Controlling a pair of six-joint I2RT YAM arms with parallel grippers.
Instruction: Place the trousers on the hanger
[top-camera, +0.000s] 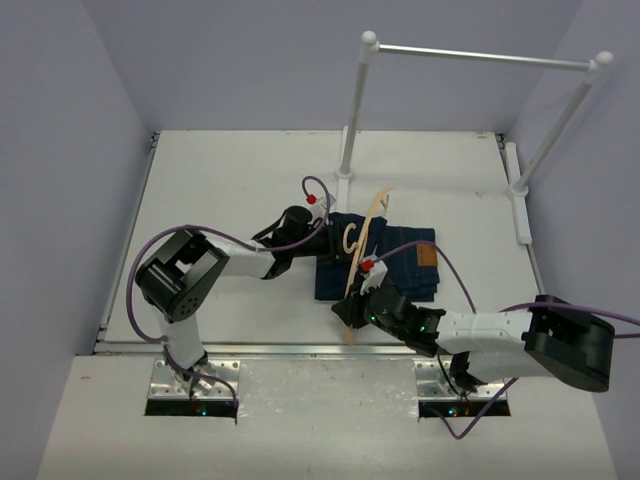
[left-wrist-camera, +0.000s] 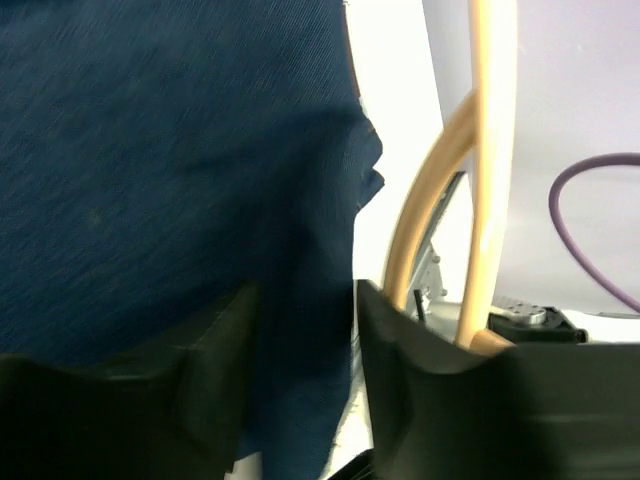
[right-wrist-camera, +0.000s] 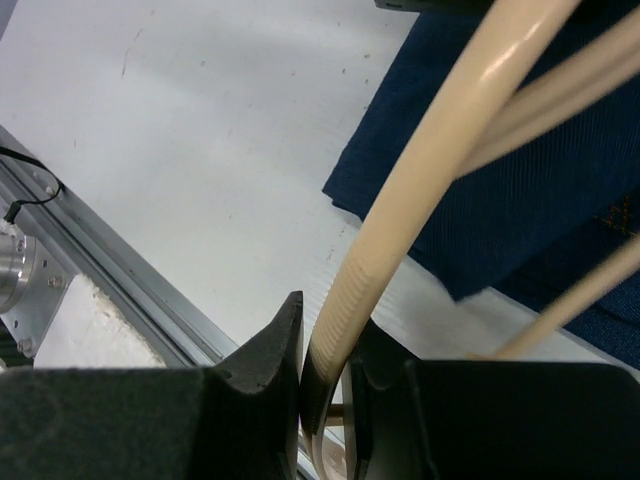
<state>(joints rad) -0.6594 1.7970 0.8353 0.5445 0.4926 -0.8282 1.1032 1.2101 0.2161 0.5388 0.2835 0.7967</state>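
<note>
The dark navy trousers (top-camera: 395, 268) lie folded at the middle of the table. The tan wooden hanger (top-camera: 366, 240) lies slanted across their left part, one end pointing to the rail and the other to the near edge. My left gripper (top-camera: 326, 236) is at the trousers' upper left corner. In the left wrist view its jaws (left-wrist-camera: 305, 292) are open over the denim (left-wrist-camera: 170, 150), with the hanger's bars (left-wrist-camera: 490, 150) just to the right. My right gripper (top-camera: 351, 312) is shut on the hanger's near end (right-wrist-camera: 440, 130), and the trousers (right-wrist-camera: 520, 210) lie behind it.
A white metal rail (top-camera: 480, 55) on two ball-topped posts stands at the back right of the white table (top-camera: 230, 180). A metal strip (top-camera: 250, 349) runs along the table's near edge, close under my right gripper. Purple cables loop from both wrists.
</note>
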